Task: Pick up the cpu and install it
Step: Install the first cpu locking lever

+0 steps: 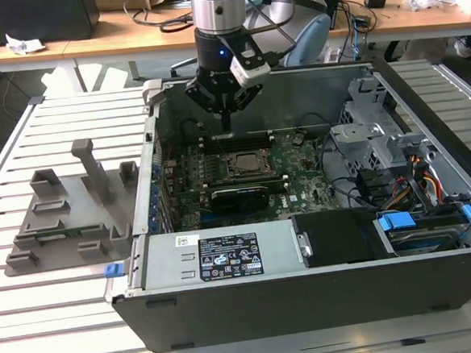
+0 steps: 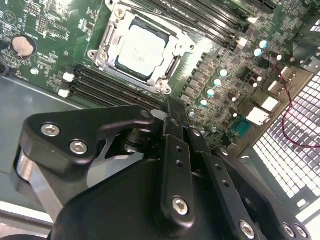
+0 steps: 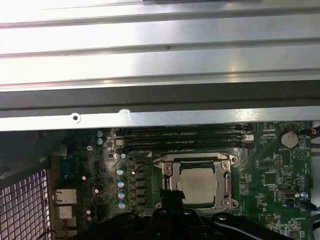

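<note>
Arm upright above the open case

The hand [image 1: 225, 121], fingers pressed together and empty, hangs just behind the socket; the dull silver square cpu [image 2: 141, 51] lies flat inside

Open computer case [image 1: 309, 301] at centre frame, holding a green motherboard [image 1: 300, 180]; grey power supply [image 1: 217, 257] sat lower centre. Grey fixture tray [image 1: 68, 212] lay at left on the slatted table [image 1: 35, 320]. Wooden desk [image 1: 112, 36] ran along the top.
</note>
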Available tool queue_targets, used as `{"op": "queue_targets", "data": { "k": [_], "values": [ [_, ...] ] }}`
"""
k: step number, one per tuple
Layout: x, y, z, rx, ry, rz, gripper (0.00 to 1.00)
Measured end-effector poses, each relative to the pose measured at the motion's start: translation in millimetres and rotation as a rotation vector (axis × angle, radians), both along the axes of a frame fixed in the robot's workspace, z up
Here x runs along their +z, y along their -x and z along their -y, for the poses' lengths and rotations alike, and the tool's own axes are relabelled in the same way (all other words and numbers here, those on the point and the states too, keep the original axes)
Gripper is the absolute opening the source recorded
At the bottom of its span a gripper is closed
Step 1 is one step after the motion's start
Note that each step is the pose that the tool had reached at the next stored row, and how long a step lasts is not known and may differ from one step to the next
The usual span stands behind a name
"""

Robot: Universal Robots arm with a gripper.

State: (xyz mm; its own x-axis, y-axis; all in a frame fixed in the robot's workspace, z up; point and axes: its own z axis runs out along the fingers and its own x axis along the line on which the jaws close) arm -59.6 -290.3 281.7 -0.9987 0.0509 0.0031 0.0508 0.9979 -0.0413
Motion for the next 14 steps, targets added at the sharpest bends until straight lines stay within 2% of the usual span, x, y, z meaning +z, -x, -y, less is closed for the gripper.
{"op": "queue_targets", "data": {
  "k": [14],
  "values": [
    [-0.8, 16.6, -1.0, 0.000, -0.0002, 0.0002, 0.11]
  ]
}}
